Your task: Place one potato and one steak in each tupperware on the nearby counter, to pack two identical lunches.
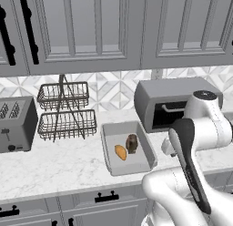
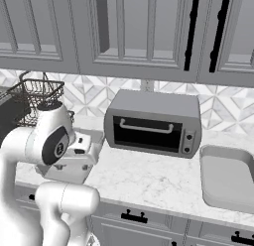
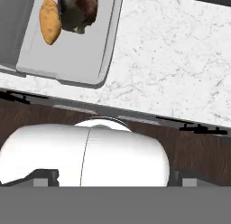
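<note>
One grey tupperware (image 1: pixel 105 150) sits on the white marble counter (image 1: pixel 59 161) to the left of the toaster oven. It holds an orange potato (image 1: pixel 120 152) and a dark brown steak (image 1: pixel 132 143) side by side. In the hand view the same tupperware (image 3: pixel 110 47) lies at the upper left with the potato (image 3: pixel 49 21) and steak (image 3: pixel 76 8) in it. A second tupperware (image 2: pixel 218 153) with nothing in it rests on the counter to the right of the oven. My gripper (image 3: pixel 113 179) is open and holds nothing; it hangs over the counter's front edge, to the right of the filled tupperware.
A grey toaster oven (image 2: pixel 154 123) stands against the backsplash between the two trays. Two stacked wire baskets (image 1: pixel 66 111) and a toaster (image 1: pixel 16 122) stand to the left. Cabinets with black handles hang above and below the counter.
</note>
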Controlling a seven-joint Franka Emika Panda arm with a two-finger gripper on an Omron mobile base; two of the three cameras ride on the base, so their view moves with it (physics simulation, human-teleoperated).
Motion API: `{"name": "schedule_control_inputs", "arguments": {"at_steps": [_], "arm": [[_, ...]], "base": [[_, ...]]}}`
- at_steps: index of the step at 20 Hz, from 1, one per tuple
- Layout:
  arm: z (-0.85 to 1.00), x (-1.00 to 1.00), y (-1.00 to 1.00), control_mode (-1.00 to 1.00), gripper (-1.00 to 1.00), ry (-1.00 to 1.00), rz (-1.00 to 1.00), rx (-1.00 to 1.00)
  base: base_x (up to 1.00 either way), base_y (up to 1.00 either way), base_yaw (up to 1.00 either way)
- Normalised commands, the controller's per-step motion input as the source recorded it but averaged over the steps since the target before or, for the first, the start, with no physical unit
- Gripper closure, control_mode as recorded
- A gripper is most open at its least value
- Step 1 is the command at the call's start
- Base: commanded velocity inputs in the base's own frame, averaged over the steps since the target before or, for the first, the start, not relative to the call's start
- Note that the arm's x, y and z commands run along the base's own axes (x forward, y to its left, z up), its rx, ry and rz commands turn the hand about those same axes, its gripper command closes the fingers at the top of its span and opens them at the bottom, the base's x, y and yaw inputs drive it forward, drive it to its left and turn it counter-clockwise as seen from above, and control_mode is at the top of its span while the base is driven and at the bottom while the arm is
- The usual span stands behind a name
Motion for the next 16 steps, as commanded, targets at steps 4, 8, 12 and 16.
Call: {"name": "schedule_control_inputs", "arguments": {"at_steps": [4, 8, 12, 16], "arm": [[0.64, -0.94, 0.0, -1.0, -1.0, -0.2, 0.06, 0.01], [0.07, -0.26, 0.0, -1.0, -1.0, -0.12, 0.01, 0.0], [0.0, 0.0, 0.0, -1.0, -1.0, 0.0, 0.0, 0.0], [-0.01, -0.07, 0.0, 1.0, -1.0, 0.0, 0.0, 0.0]], "base": [[0.0, 0.0, 0.0], [0.0, 0.0, 0.0], [0.0, 0.0, 0.0], [-0.64, -0.03, -0.01]]}}
